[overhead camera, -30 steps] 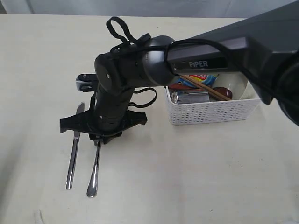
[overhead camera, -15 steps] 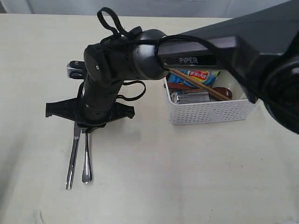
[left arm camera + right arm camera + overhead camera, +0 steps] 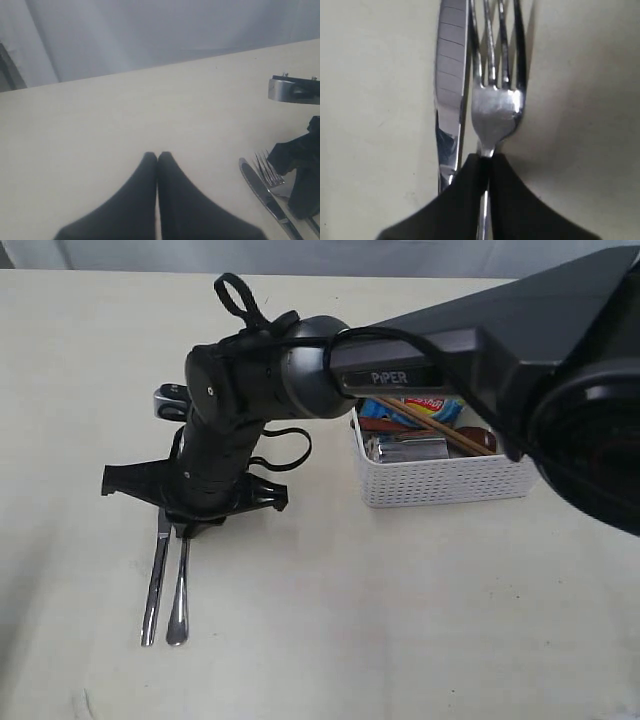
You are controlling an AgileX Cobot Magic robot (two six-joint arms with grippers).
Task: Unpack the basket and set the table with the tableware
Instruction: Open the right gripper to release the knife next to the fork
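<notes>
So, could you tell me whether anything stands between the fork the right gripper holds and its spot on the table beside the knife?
Nothing visible does. The right gripper is shut on the fork at its neck, and the fork lies close alongside the knife over bare table.

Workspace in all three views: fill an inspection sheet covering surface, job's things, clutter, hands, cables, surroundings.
Surface: pale cream table, plain.
Job's things: knife and fork side by side on the table; chopsticks and steel cup in the white basket.
Clutter: blue chip bag in the basket.
Hands: left hand shut, empty, above the table; right hand shut on the fork's neck.
Cables: black cable loops on the right arm.
Surroundings: pale grey backdrop behind the table.
</notes>
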